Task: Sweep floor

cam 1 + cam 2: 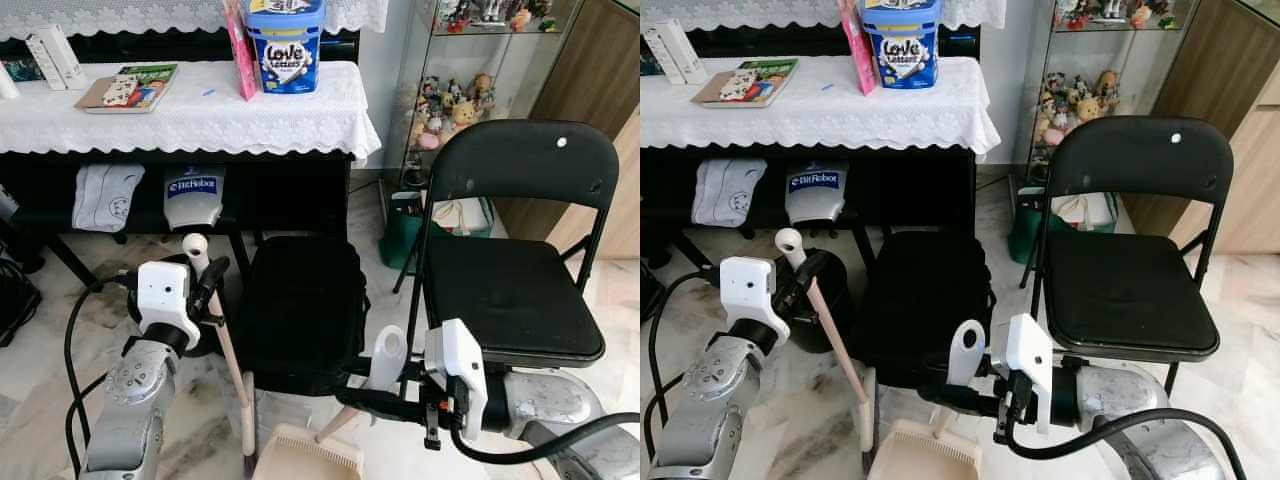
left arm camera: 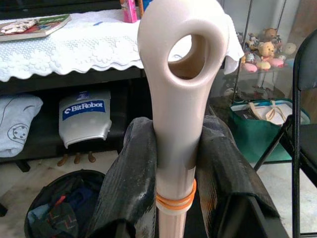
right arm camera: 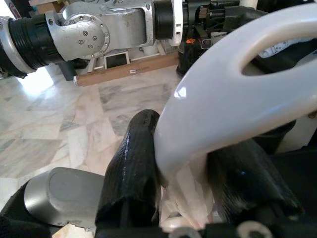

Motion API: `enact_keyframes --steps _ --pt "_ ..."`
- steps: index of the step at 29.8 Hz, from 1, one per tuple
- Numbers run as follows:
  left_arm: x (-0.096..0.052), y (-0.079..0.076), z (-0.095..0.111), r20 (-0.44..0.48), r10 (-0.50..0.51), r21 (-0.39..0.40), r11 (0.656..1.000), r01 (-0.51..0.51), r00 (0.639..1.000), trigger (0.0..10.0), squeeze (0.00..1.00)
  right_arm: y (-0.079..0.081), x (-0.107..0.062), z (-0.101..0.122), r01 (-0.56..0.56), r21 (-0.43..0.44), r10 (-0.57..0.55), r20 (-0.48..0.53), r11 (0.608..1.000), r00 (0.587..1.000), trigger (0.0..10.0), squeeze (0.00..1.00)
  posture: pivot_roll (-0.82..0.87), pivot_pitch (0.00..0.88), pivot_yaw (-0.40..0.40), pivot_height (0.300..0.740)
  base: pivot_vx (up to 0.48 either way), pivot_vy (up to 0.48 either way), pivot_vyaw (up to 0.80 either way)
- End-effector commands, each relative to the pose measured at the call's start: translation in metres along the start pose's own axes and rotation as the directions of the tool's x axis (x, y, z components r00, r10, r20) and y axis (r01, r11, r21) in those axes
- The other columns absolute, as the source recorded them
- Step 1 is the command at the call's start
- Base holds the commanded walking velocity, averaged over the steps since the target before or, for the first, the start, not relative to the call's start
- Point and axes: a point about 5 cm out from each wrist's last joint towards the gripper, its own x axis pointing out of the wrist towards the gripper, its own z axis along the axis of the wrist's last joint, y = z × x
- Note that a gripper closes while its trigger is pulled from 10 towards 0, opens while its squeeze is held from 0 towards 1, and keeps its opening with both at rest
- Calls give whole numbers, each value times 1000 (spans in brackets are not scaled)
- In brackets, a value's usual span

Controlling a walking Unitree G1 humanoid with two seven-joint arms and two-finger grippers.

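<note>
My left gripper [image 1: 207,283] is shut on the upper part of a beige broom handle [image 1: 226,345] with a loop at its top. The same grip is seen close up in the left wrist view, where the fingers [image 2: 130,173] press both sides of the handle [image 2: 181,64] above an orange ring. The shaft slants down to the marble floor beside a beige dustpan [image 1: 305,458]. My right gripper [image 1: 352,388] is shut on the dustpan's white looped handle [image 1: 388,355], held low in front of the chair; its fingers [image 3: 131,168] clamp the handle [image 3: 233,94].
A black folding chair [image 1: 510,285] stands at right. A black bag [image 1: 300,310] sits straight ahead on the floor, and a round black basket [image 1: 830,300] is by the broom. Behind are a lace-covered table [image 1: 200,120], a green bag [image 1: 398,238] and a glass cabinet [image 1: 450,100].
</note>
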Motion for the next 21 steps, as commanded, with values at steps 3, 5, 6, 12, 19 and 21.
enact_keyframes --steps 3,5,6,12,19,21 --pt "2 3 6 24 5 15 1000 -5 1000 10000 0 -18 12 -18 188 21 -188 -14 982 982 10000 0 -48 84 51 740 0 0 0" --pt "2 3 6 24 5 15 1000 -6 1000 10000 0 -24 12 -18 249 10 -249 -6 968 968 10000 0 -48 84 51 740 0 0 0" --pt "2 4 6 25 7 16 1000 -7 1000 10000 0 -32 11 -16 333 4 -333 17 943 943 10000 0 -47 85 51 740 0 0 0" --pt "3 4 6 28 16 22 1000 -16 999 10000 0 -46 7 -14 579 1 -577 76 816 813 10000 0 -52 88 52 740 0 0 0" --pt "3 4 8 38 24 25 999 -25 999 10000 0 -69 -13 -18 884 81 -885 114 460 451 10000 0 -55 90 55 740 0 0 0" --pt "3 4 8 40 22 23 999 -23 999 10000 0 -74 -24 -24 943 82 -944 95 324 316 10000 0 -56 90 56 740 0 0 0"
